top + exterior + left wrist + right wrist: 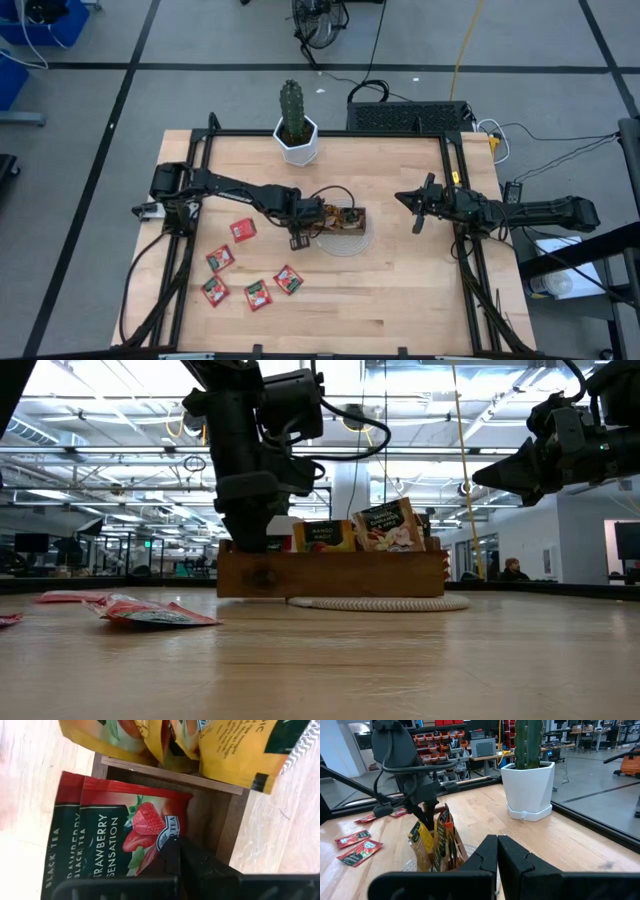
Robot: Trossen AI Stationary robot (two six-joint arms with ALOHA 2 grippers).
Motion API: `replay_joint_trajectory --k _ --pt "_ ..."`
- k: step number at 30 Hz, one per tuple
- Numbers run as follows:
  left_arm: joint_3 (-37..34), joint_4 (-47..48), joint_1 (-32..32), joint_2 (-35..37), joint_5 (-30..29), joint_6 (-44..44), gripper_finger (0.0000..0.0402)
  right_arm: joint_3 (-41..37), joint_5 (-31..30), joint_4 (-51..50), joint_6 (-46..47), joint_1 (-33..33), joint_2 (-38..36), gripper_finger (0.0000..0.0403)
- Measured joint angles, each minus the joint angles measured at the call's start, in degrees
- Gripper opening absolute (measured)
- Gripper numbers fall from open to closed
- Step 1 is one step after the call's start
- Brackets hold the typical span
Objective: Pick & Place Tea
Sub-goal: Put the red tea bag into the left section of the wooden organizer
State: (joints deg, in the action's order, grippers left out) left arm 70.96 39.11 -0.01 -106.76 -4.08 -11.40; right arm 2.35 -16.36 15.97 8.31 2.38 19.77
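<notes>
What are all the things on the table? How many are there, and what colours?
Red tea sachets: five, red with green-white marks, lying flat on the table's left part.
Strawberry sachets: two, red and dark, in the tray's end compartment, under the left hand.
Yellow-orange sachets: several, standing in the tray.
Wooden tray: one, brown, mid-table.
Round mat: one, whitish, under the tray.
Cactus: one, green, in a white pot at the table's far edge.
Table: one, light wood with a black frame.
Left hand: dark, shut, at the tray's left end.
Right hand: dark, shut, in the air to the right of the tray, holding nothing.
</notes>
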Motion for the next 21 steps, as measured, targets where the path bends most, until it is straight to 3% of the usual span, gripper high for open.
replay_joint_trajectory --k 21 --pt "0.2 -0.5 0.0 -3.0 1.0 -3.2 0.0000 0.0 0.0 0.0 0.0 0.0 0.0 0.0000"
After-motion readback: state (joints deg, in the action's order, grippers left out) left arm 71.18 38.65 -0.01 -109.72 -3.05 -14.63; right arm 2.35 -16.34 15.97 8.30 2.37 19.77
